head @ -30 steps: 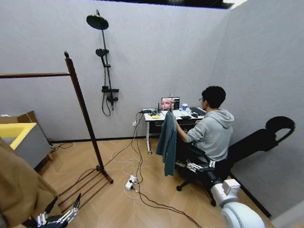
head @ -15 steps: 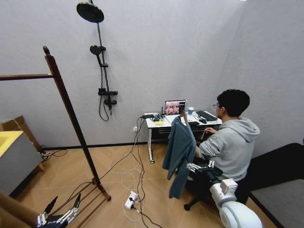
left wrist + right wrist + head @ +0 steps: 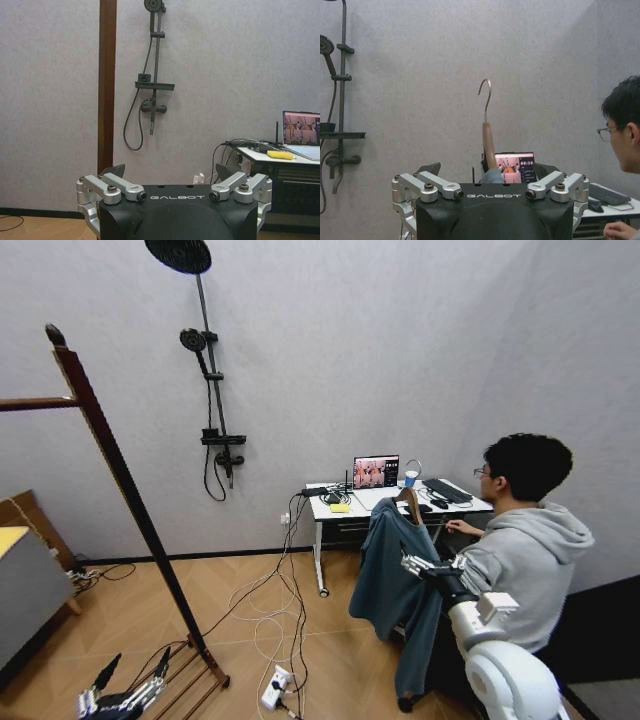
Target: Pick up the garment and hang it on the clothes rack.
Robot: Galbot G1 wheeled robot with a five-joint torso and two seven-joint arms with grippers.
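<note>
Garment: a dark teal-blue long-sleeved shirt-jacket (image 3: 400, 580) hangs in the air on a brown wooden hanger (image 3: 410, 504), in front of the white desk (image 3: 335, 510) and just beside the seated person in a grey hoodie (image 3: 530, 560).

Hanger hook: the metal hook (image 3: 485, 100) stands upright above the wooden neck in the right wrist view, curling over at the top.

Right gripper: the right gripper (image 3: 418, 566) is raised at the right side of the head view, reaching into the garment at about chest height, below the hanger. In its own wrist view the hanger neck (image 3: 488, 145) rises from between its fingers (image 3: 430, 167), and a bit of teal cloth shows at the same place, but it is open and does not carry the garment.

Garment relative to the claw: the hanger top and hook stand above the fingertips; the body and sleeves drape down past the gripper toward the floor without reaching it.

Left gripper: the left gripper (image 3: 130, 672) sits low at the bottom left of the head view, near the rack's base, its fingers (image 3: 114, 170) spread apart and holding nothing.

Clothes rack: the dark reddish-brown wooden rack (image 3: 120, 480) stands at the left, one post leaning up to a knob finial (image 3: 55, 335), its top bar (image 3: 35, 402) bare, well apart from the garment.

Wall: a black shower set (image 3: 205, 370) is mounted between rack and desk.
</note>
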